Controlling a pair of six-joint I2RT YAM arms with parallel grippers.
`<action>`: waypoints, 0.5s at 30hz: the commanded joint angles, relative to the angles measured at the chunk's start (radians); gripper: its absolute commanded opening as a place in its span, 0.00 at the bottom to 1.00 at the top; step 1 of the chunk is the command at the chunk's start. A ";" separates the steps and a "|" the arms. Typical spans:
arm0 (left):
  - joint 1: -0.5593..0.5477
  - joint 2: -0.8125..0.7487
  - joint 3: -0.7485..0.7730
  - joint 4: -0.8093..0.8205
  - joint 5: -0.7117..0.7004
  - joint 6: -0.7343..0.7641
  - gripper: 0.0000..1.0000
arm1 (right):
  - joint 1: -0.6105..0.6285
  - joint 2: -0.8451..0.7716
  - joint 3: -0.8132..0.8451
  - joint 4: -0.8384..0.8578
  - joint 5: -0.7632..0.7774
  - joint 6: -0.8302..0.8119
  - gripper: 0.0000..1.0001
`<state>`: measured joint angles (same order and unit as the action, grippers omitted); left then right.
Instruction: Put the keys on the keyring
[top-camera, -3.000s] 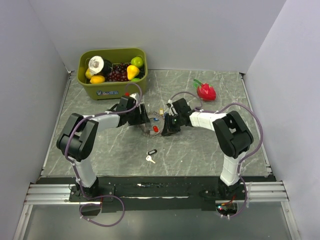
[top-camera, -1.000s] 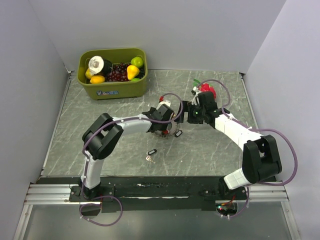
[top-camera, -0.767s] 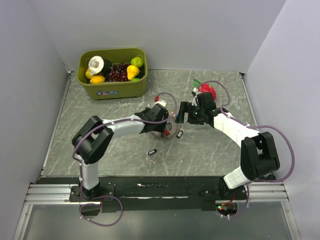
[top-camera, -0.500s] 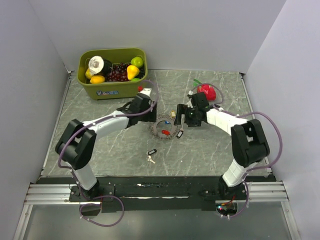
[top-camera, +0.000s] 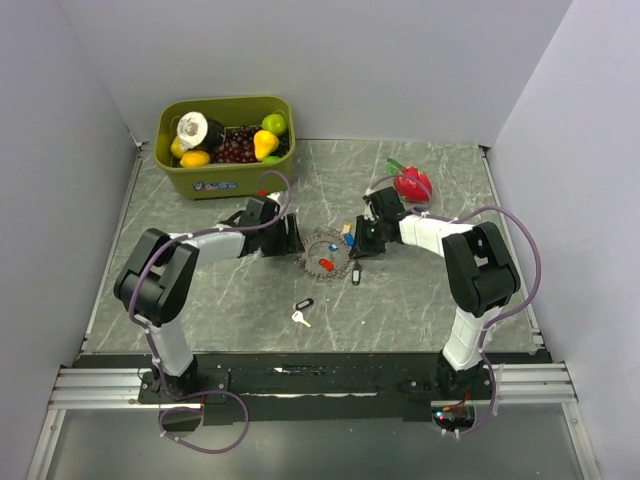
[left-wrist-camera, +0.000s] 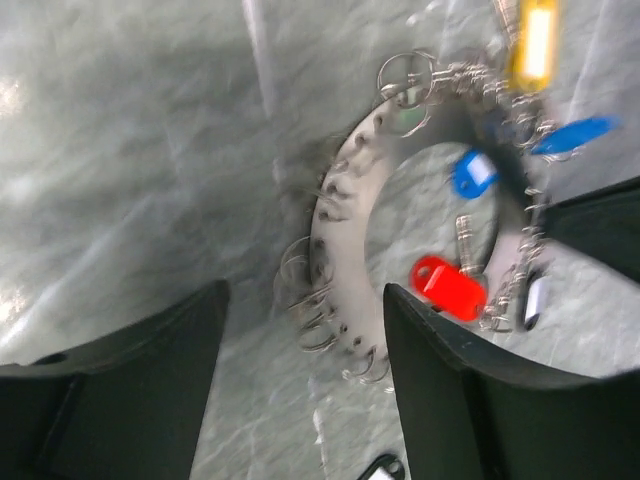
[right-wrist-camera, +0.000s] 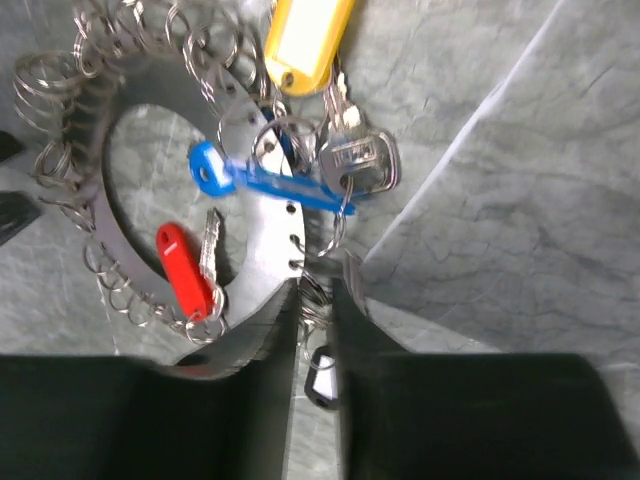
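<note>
The keyring, a flat grey disc fringed with small wire loops, lies on the table midway between the two arms. The left gripper sits just left of it with its fingers spread wide, the disc's left rim ahead of the gap and nothing gripped. The right gripper comes in from the right, its fingers drawn almost together at the disc's rim, apparently pinching one of the wire loops. A red key, a blue key, a yellow tag and a silver key already hang on the ring. A black-tagged key lies just near of the disc. A second black-tagged key and a pale key lie well apart from it, nearer the arm bases, and these look yet to be threaded. The danger is the thin hold. The loops are springy and slick, so a pull could let the pinched one snap free or drag the whole disc sideways and tangle the hung keys. With the left fingers open, nothing braces the disc against that.
</note>
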<state>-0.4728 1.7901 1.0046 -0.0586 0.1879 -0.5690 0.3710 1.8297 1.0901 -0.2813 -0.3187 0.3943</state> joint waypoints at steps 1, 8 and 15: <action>-0.001 0.057 0.029 0.051 0.099 -0.035 0.69 | 0.013 -0.052 -0.065 0.021 -0.039 0.006 0.18; -0.004 0.112 0.060 0.102 0.174 -0.023 0.66 | 0.040 -0.147 -0.223 0.074 -0.092 0.046 0.09; -0.009 0.068 0.085 0.068 0.137 0.017 0.70 | 0.051 -0.263 -0.288 0.096 -0.016 0.077 0.10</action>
<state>-0.4732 1.8801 1.0664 0.0399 0.3363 -0.5831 0.4145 1.6382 0.8200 -0.1810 -0.3923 0.4564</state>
